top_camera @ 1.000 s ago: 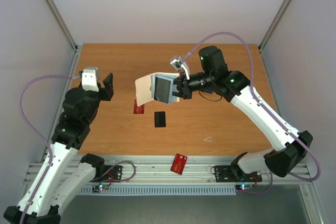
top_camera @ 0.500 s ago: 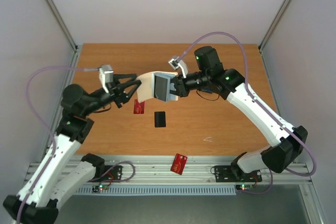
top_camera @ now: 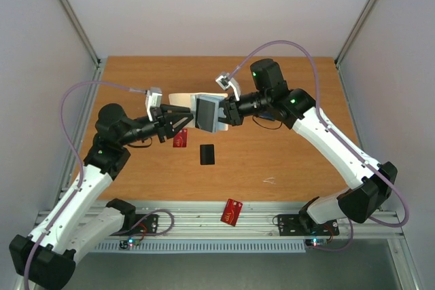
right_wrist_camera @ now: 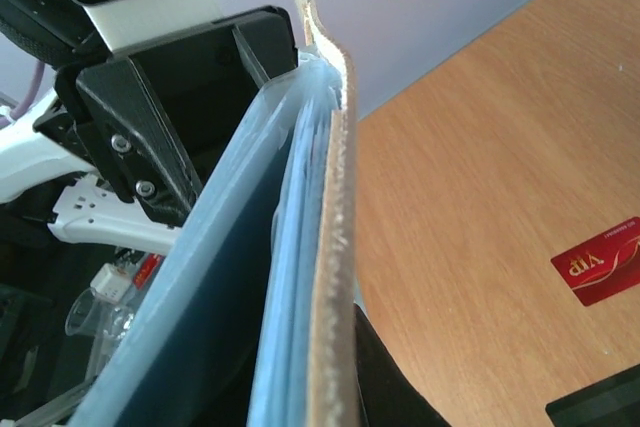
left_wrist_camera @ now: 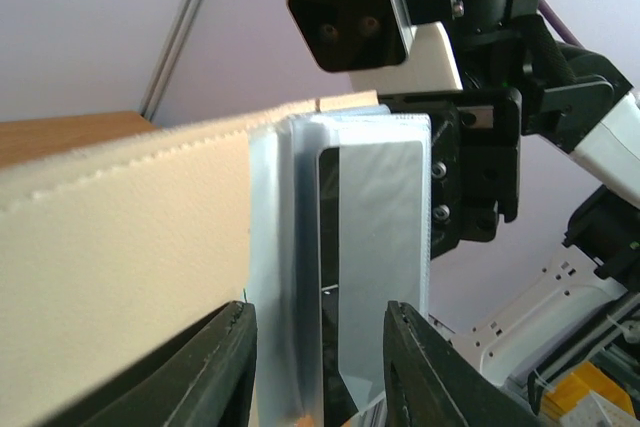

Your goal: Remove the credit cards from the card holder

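My right gripper (top_camera: 228, 112) is shut on the card holder (top_camera: 206, 111) and holds it open in the air over the table's middle. Its beige flap (top_camera: 182, 98) points left and its grey-blue sleeves face the left arm. In the right wrist view the holder (right_wrist_camera: 335, 267) shows edge-on. My left gripper (top_camera: 182, 121) is open at the holder; in the left wrist view its fingers (left_wrist_camera: 222, 372) straddle the sleeves (left_wrist_camera: 375, 247) beside the beige flap (left_wrist_camera: 120, 237). One red card (top_camera: 179, 139) and the black card (top_camera: 208, 154) lie on the table below. The red card also shows in the right wrist view (right_wrist_camera: 600, 265).
A second red card (top_camera: 232, 212) lies on the metal rail at the table's near edge. A small dark blue object (top_camera: 269, 119) peeks from behind the right arm. A small pale scrap (top_camera: 270, 181) lies front right. Grey walls and frame posts bound the table.
My left arm has swung right from the table's left side and reached the holder, its open jaws now around the sleeves. The right gripper shifted the holder slightly left.
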